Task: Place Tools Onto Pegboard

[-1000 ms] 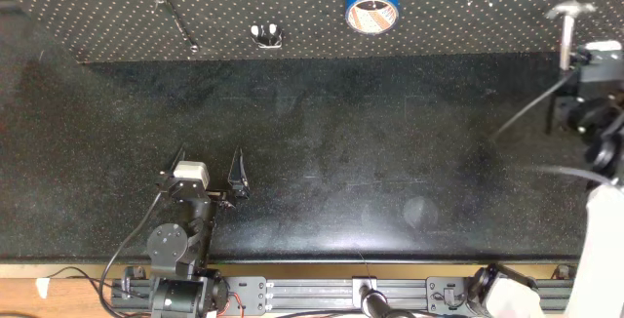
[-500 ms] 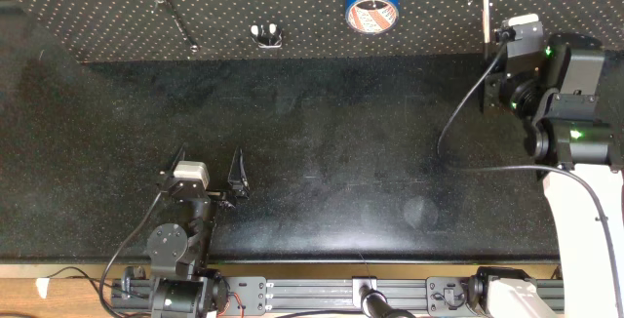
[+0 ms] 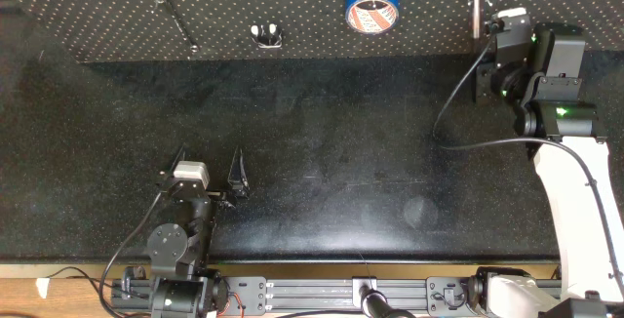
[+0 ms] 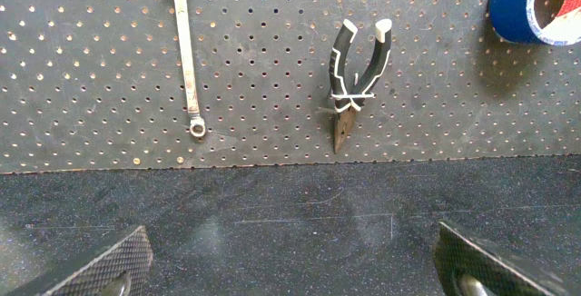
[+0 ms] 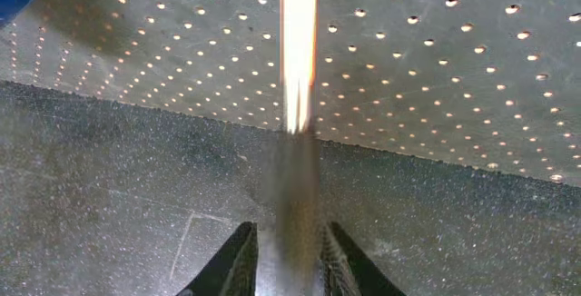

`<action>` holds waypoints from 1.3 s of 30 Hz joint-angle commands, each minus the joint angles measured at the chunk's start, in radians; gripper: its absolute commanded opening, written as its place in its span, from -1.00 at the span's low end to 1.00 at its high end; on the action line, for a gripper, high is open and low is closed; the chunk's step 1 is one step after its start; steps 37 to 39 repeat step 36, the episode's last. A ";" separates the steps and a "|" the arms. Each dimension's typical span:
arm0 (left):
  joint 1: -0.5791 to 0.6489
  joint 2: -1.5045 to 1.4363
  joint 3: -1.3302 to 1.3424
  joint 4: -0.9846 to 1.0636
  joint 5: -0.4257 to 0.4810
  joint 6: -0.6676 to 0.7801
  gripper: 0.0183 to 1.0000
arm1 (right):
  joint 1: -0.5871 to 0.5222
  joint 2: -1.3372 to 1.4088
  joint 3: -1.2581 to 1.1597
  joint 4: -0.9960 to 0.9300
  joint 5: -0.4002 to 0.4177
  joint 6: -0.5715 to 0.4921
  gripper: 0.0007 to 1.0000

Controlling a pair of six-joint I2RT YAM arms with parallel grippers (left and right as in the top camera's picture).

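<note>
Hammer [image 3: 475,6] head-up against pegboard [image 3: 292,11], near its right edge, with right gripper [image 5: 286,241] opening around the handle. Best to let go gently. Left gripper [image 3: 210,167] wide open, empty, above the tabletop's left part.

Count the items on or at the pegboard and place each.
4: wrench at the left end, pliers just right of it, blue tape roll mid-board, hammer at the right, its handle between the right gripper's opening jaws.
</note>
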State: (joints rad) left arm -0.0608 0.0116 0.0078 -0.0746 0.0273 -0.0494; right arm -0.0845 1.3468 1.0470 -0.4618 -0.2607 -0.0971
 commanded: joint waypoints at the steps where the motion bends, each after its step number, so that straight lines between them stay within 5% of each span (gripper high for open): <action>1: -0.002 -0.008 -0.002 -0.006 0.004 0.002 0.99 | 0.006 -0.002 0.002 0.031 0.007 0.010 0.95; 4: -0.002 -0.008 -0.002 -0.006 0.005 0.002 0.99 | 0.007 -0.200 -0.255 0.072 0.004 0.010 0.95; 10: -0.002 -0.008 -0.002 -0.006 0.005 0.002 0.99 | 0.006 -0.816 -1.009 0.682 0.004 0.109 0.95; 12: -0.002 -0.008 -0.002 -0.006 0.004 0.002 0.99 | 0.005 -0.915 -1.043 0.657 0.062 0.182 0.95; 16: -0.002 -0.008 -0.002 -0.006 0.005 0.002 1.00 | 0.005 -1.194 -1.043 0.399 0.097 0.194 0.95; 19: -0.002 -0.008 -0.002 -0.006 0.005 0.002 0.99 | 0.005 -1.349 -1.043 0.400 0.096 0.194 0.95; 39: -0.002 -0.008 -0.002 -0.006 0.004 0.002 0.99 | 0.005 -1.344 -1.043 0.402 0.096 0.194 0.95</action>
